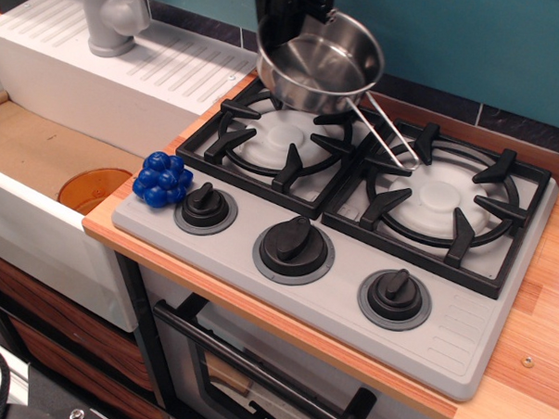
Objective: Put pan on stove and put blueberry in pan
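Note:
The shiny steel pan (318, 65) hangs tilted just above the back of the left burner (287, 136) of the grey stove (351, 268), its wire handle (385, 135) pointing down to the right. My dark gripper (290, 10) is at the pan's far rim, at the top of the view, shut on the pan. The blueberry (163, 178), a cluster of glossy blue balls, rests on the stove's front left corner beside the left knob (206, 206), well apart from the gripper.
A white sink (40, 171) with an orange drain and a grey faucet (112, 17) lies to the left. The right burner (442, 203) is bare. Three black knobs line the stove front. A wooden counter (532, 369) runs along the right.

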Tool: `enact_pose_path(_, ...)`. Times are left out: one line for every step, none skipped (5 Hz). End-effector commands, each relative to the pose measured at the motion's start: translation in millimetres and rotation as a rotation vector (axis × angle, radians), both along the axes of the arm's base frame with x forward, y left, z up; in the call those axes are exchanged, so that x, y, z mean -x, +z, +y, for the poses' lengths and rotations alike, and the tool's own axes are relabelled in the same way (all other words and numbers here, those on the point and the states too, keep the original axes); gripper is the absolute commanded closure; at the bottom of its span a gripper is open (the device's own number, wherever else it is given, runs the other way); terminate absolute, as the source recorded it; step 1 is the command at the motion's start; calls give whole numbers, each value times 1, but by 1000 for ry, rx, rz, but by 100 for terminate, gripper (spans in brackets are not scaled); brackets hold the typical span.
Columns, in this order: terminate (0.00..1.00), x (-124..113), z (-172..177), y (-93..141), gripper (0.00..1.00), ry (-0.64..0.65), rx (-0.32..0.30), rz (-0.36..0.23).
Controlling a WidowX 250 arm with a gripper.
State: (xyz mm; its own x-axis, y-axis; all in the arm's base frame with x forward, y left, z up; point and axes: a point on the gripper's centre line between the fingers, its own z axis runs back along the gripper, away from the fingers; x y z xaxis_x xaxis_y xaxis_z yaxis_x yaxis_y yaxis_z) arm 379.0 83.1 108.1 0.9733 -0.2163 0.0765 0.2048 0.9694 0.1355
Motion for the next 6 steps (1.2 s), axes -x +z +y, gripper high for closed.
enact_pose_path(0,-4,18,-5,100,-5,-7,-68)
enact_pose_path(0,0,23,-17,100,-5,-1,-83)
enact_pose_path(0,4,23,-30,0,-3,-4,-99)
enact_pose_path(0,7,19,-32,0,4,-1,-100)
enact_pose_path(0,9,17,-23,0,2,-2,-86)
enact_pose_path(0,12,12,-3,0,11,-13,-60)
